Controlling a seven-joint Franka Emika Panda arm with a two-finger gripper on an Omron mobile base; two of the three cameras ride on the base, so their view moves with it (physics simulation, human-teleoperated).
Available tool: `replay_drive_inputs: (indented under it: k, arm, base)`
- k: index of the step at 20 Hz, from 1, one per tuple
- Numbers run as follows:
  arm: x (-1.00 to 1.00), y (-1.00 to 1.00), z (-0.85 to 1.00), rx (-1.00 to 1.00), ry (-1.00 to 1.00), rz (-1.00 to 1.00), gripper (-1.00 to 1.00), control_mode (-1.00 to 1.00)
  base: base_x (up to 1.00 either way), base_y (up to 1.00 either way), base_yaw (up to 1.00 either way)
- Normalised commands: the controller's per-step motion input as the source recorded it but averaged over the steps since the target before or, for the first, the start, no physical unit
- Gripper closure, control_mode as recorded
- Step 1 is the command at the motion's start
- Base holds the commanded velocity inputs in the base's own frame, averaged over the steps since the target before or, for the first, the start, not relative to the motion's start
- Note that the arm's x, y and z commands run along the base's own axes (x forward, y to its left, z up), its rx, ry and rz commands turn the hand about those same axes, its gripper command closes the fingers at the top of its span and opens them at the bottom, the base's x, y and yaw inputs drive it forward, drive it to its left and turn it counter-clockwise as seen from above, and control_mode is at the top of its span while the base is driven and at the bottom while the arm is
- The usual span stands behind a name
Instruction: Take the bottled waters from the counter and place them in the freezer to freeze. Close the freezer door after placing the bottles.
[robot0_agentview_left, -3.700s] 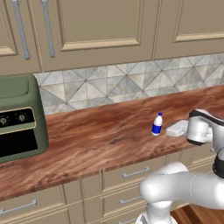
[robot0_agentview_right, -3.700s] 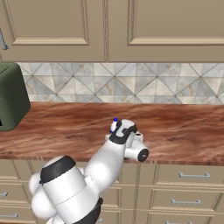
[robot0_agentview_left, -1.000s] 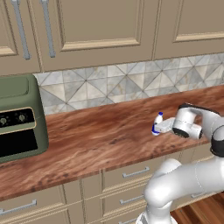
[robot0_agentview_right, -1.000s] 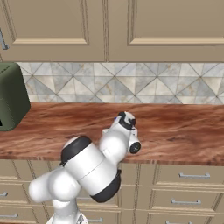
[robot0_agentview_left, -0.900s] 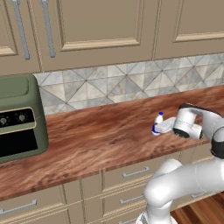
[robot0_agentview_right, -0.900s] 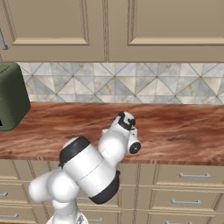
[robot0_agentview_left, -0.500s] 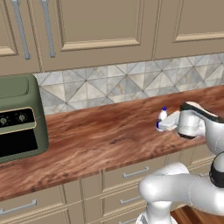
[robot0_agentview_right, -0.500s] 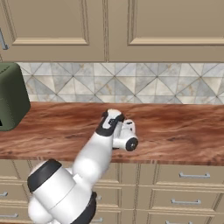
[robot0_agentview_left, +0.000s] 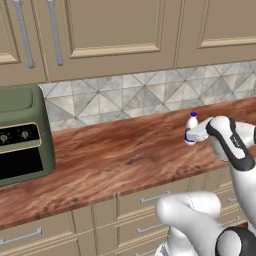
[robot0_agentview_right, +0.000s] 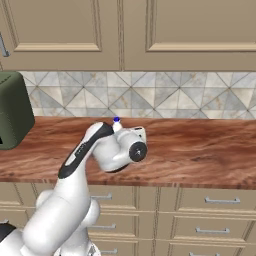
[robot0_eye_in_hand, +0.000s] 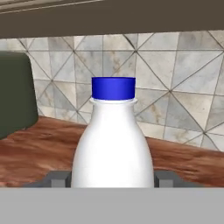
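Note:
A whitish bottled water (robot0_agentview_left: 191, 126) with a blue cap (robot0_agentview_right: 117, 120) sits upright between my gripper's (robot0_agentview_left: 193, 137) two fingers, a little above the reddish-brown counter (robot0_agentview_left: 115, 155) near the tiled back wall. In the hand view the bottle (robot0_eye_in_hand: 113, 144) is close and centred, and a dark fingertip (robot0_eye_in_hand: 56, 178) presses each side of its body, so the gripper is shut on it. My white hand (robot0_agentview_right: 125, 147) hides most of the bottle in the right base view. The freezer and its door are out of view.
A dark green toaster oven (robot0_agentview_left: 20, 135) stands at the left end of the counter (robot0_agentview_right: 200, 145), well away from the bottle. Beige wall cabinets (robot0_agentview_left: 115, 30) hang above the tiled backsplash (robot0_agentview_left: 125, 97). Beige drawers (robot0_agentview_right: 210, 202) run below the counter edge.
The gripper has carried the bottle slightly up and to the right, off the counter top, and my hand has turned with it. The toaster oven has not moved.

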Motion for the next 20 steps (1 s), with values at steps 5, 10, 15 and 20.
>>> replay_drive_inputs:
  k: [5,10,15,20]
  arm:
    - [-0.71,0.17,0.67,0.0,0.06,0.17,1.0,-1.0]
    - [-0.76,0.22,0.39,0.01,0.0,0.34,1.0,-1.0]
    - [-0.67,0.11,0.21,0.11,-0.1,0.4,1.0,-1.0]
    - [-0.39,0.0,0.28,0.21,-0.2,0.25,1.0,-1.0]
  base:
    - [0.0,0.0,0.0]
    - [0.0,0.0,0.0]
    - [0.0,0.0,0.0]
    - [0.0,0.0,0.0]
